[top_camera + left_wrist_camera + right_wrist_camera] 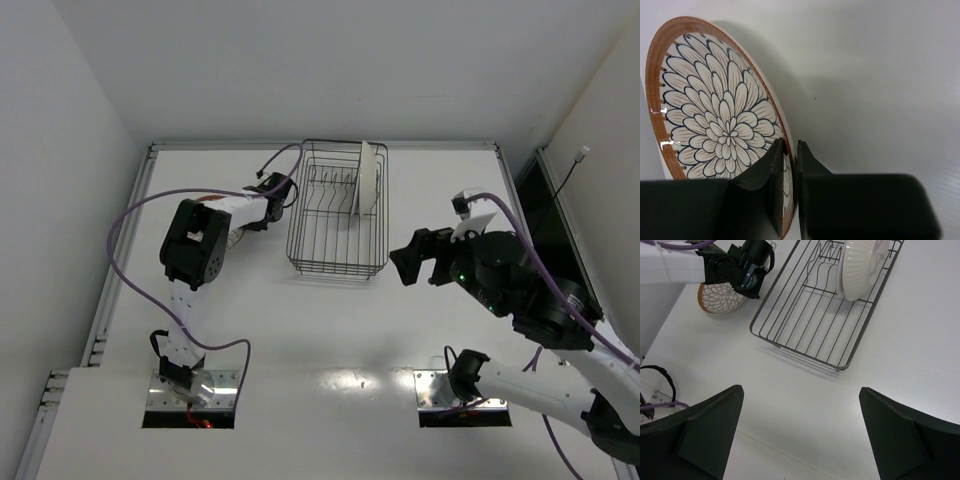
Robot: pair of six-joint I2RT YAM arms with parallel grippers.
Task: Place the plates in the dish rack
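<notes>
The black wire dish rack (335, 215) stands at the table's far middle; it also shows in the right wrist view (805, 320). One plate (368, 178) stands upright among the tines at the rack's right side, white underside showing (860, 265). A second plate (715, 125), with an orange rim and a petal pattern, is left of the rack (719, 296), mostly hidden under my left arm in the top view (234, 240). My left gripper (790, 145) is shut on this plate's rim. My right gripper (801, 390) is open and empty above bare table, near the rack's front right (420, 258). No third plate shows.
White walls close in the table on the left, back and right. Purple cables loop from both arms over the table's left and right sides. A dark panel (545, 215) runs along the right edge.
</notes>
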